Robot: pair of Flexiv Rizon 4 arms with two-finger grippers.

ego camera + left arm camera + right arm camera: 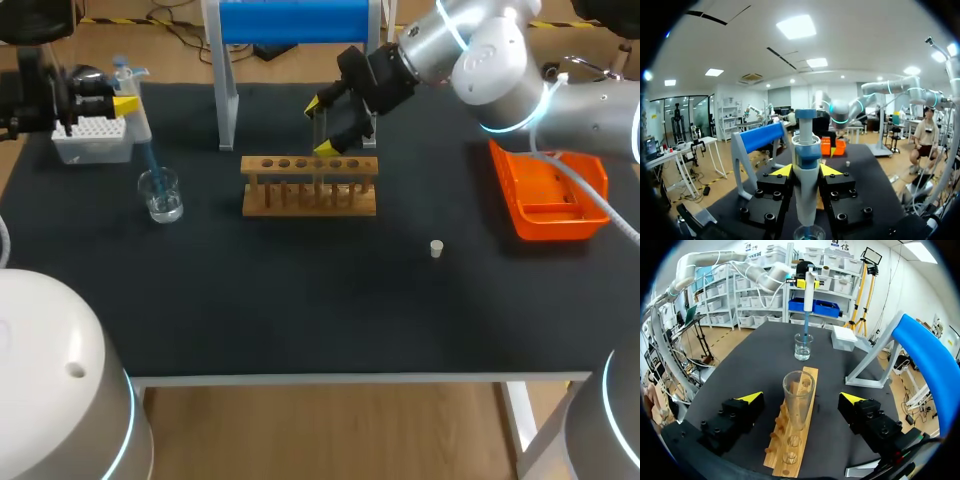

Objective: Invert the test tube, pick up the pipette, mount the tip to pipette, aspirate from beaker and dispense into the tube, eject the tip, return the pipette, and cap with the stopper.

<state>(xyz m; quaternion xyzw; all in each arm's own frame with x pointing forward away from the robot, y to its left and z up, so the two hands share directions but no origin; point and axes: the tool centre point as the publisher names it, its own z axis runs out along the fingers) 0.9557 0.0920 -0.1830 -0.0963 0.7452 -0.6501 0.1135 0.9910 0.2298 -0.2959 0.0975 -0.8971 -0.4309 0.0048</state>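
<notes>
Black table (300, 300) with wooden rack (310, 188), beaker (160, 196)

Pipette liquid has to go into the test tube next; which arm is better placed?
Left. Its tool grips the pipette, whose tip sits in the beaker. The right tool stands open around the test tube in the rack, holding nothing.
</notes>
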